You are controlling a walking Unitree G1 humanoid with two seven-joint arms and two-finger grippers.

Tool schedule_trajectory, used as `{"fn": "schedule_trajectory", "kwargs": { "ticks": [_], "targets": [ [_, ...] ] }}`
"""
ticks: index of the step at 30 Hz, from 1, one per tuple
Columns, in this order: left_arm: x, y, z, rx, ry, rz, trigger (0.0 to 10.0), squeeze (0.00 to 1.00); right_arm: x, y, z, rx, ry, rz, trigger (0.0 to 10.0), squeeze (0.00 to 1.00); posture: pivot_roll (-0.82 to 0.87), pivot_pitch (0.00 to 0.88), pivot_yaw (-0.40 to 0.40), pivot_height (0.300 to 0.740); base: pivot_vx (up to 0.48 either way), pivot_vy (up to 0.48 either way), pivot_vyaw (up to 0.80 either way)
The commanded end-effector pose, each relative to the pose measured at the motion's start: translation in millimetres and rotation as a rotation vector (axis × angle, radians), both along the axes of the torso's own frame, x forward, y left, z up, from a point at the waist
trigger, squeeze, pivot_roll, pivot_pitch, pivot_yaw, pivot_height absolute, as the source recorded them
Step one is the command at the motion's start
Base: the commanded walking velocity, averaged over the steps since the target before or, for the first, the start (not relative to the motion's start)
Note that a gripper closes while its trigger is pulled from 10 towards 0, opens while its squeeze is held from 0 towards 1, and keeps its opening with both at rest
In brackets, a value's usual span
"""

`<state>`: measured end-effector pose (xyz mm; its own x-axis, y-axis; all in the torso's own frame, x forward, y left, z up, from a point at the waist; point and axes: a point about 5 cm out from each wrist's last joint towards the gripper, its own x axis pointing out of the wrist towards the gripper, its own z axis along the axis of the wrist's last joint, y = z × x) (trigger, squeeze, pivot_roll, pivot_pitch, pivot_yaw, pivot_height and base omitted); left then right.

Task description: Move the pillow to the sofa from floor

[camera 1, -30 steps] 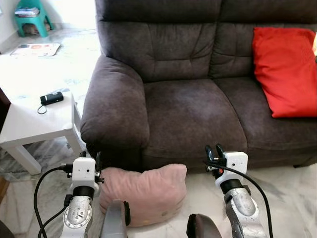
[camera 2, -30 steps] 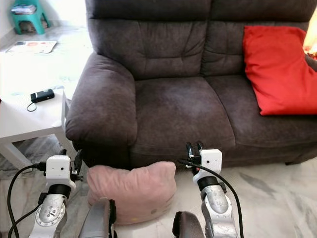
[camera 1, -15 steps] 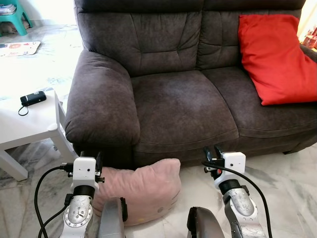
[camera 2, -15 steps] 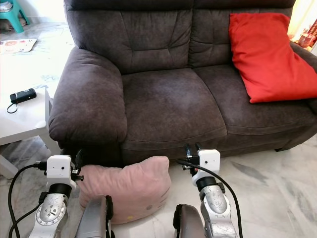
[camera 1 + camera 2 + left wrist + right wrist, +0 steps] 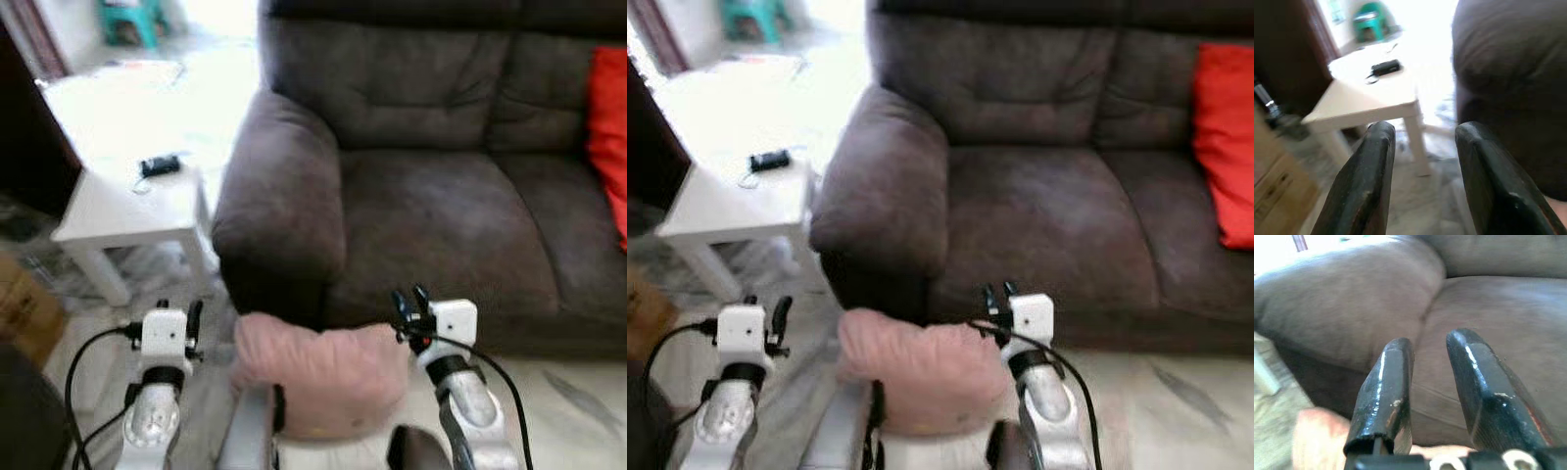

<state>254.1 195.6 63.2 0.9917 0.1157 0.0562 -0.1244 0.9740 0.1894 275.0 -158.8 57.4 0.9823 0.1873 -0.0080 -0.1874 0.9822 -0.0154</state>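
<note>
A: Why are the arms spread like that?

B: Probably to bracket the pink pillow (image 5: 318, 367), which lies on the floor against the sofa (image 5: 431, 196) front. The left gripper (image 5: 1422, 147), fingers parted and empty, hangs just left of it; the right gripper (image 5: 1427, 367), also parted and empty, is at its right top corner.

A: What do the wrist views add?

B: The left one shows the white side table (image 5: 1364, 103) with a small black device (image 5: 1383, 67); the right one looks over the pillow's edge at the seat cushion.
</note>
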Motion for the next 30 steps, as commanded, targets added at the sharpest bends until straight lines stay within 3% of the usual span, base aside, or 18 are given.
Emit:
{"fn": "schedule_trajectory", "kwargs": {
  "ticks": [1,12,18,30],
  "targets": [
    [2.2,-3.9,-1.6,0.001,0.020,-0.030,10.0,0.00,-3.8,-2.5,-5.3,0.007,0.023,-0.015,10.0,0.00,0.04,0.083,-0.031,0.559,0.000,0.000,0.00],
    [3.2,-12.4,-7.4,-0.033,0.058,-0.109,10.0,0.00,-1.5,-3.4,-6.3,0.010,0.034,-0.028,10.0,0.00,0.04,0.083,-0.030,0.559,0.000,0.000,0.00],
    [3.5,-17.9,-18.2,-0.109,0.134,-0.179,10.0,0.00,-0.7,-3.2,-6.4,0.010,0.035,-0.033,10.0,0.00,0.04,0.084,-0.029,0.559,0.000,0.000,0.00],
    [11.8,-8.4,-24.0,-0.114,0.165,-0.138,10.0,0.00,0.9,-3.0,-5.4,0.014,0.029,-0.033,10.0,0.00,0.03,0.088,-0.033,0.559,0.000,0.000,0.00]
  ]
}}
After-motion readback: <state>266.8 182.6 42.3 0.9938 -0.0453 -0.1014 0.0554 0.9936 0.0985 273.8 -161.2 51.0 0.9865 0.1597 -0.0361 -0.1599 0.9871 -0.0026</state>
